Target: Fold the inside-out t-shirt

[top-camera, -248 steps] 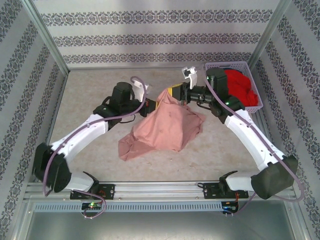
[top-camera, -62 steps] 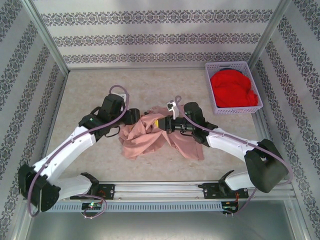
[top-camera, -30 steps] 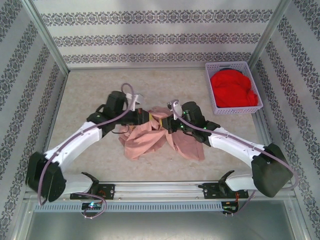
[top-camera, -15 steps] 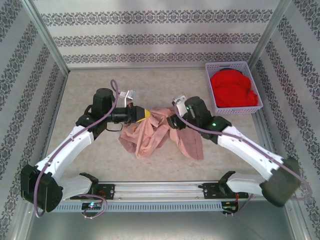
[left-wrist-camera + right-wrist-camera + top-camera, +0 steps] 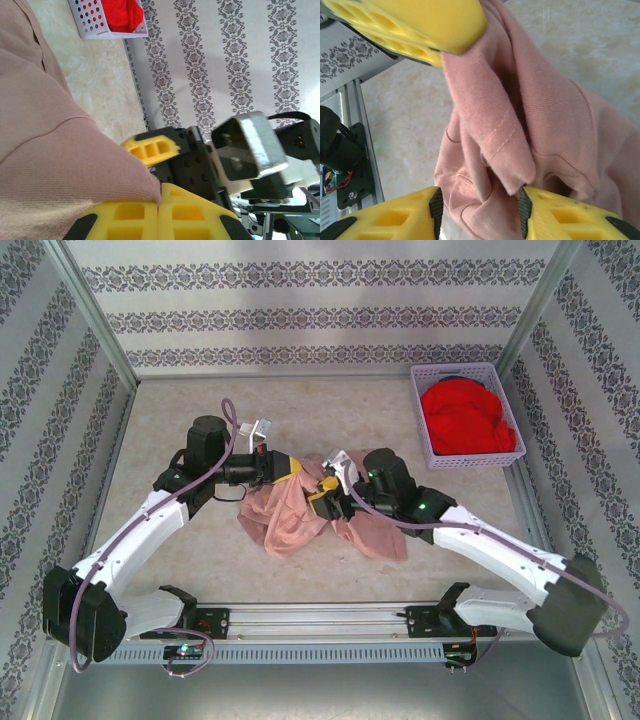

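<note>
Right hand has swung in toward the left hand over the last half second. Its fingers stand apart on either side of a hanging fold of the pink t-shirt, probably to take a second grip close beside the first. Left hand is clamped together on a bunched edge, lifting it so the cloth drapes, while the rest lies crumpled on the tabletop between the arms, not yet spread for folding.
</note>
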